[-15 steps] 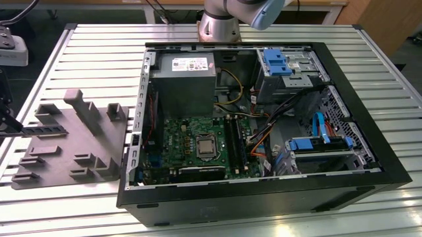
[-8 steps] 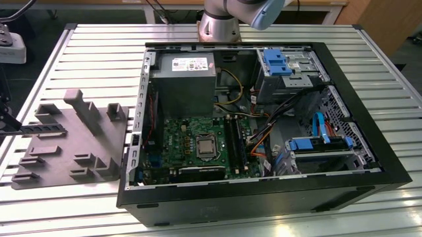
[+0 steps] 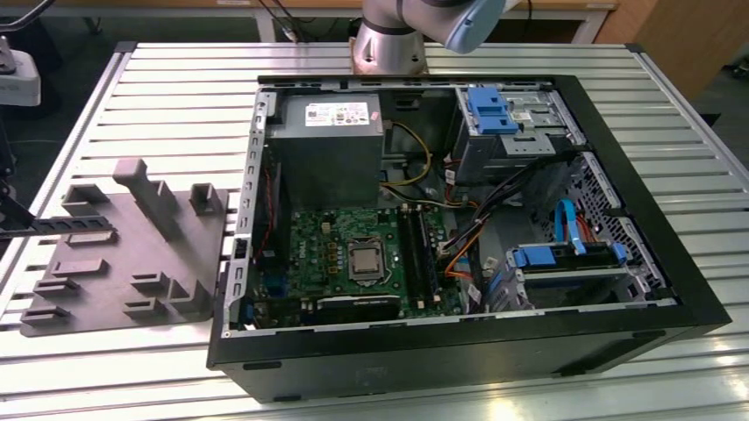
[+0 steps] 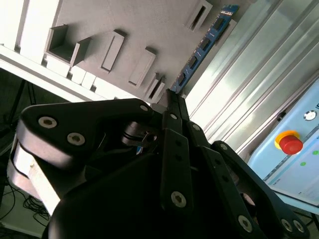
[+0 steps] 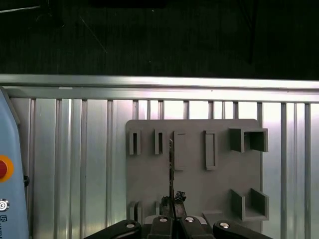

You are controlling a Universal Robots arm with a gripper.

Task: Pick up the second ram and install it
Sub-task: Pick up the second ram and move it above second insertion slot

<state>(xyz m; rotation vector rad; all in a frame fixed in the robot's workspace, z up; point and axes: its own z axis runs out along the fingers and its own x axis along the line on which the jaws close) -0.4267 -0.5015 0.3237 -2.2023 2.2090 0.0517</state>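
Your tool (image 4: 172,97) is pinching one end of the second ram (image 4: 204,42), so the stick pokes out over the gray holder tray (image 3: 129,263) at the exterior view's left, well apart from the PC case (image 3: 468,351). I'd guess the end grip keeps its long edge free.

We see the arm (image 3: 388,44) as a silver base column at the top of the exterior view, with a pale blue-grey joint cap (image 3: 468,22) bending off toward the exterior view's right. In both wrist views the gripper (image 4: 172,99) (image 5: 173,209) shows black linkage bars with silver screws. Its fingers (image 4: 175,144) are drawn together to a narrow tip, pinching one end of the second ram (image 4: 202,47), which sticks straight out past them.
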